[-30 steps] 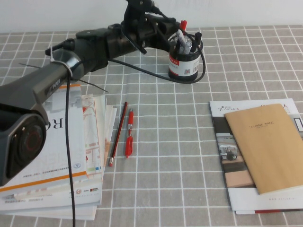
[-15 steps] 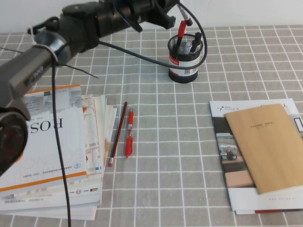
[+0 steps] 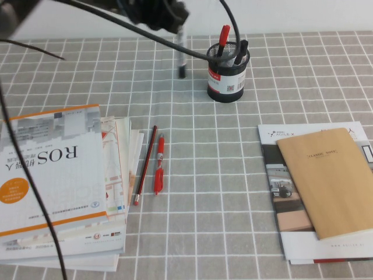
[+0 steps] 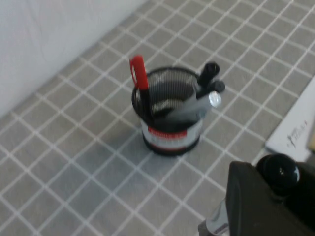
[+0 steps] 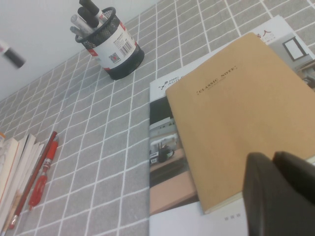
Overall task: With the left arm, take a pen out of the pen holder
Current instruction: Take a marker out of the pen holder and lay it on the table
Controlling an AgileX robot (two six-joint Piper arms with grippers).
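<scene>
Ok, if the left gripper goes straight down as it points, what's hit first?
Likely bare tablecloth just left of the pen holder; the pen hanging from the left gripper would touch first. The right gripper is by the notebook.

The left gripper (image 3: 173, 16), above the tabletop's far edge, runs off the high view's top and hides the upper end of the pen (image 3: 182, 55) it clamps. The right gripper (image 5: 273, 162), over the notebook (image 5: 231, 108), is cropped in its wrist view.

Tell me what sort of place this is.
Probably a desk or study table: a pen holder, a stack of books and a notebook sit on it. The left gripper holds a pen beside the pen holder; the right gripper hangs by the notebook.
</scene>
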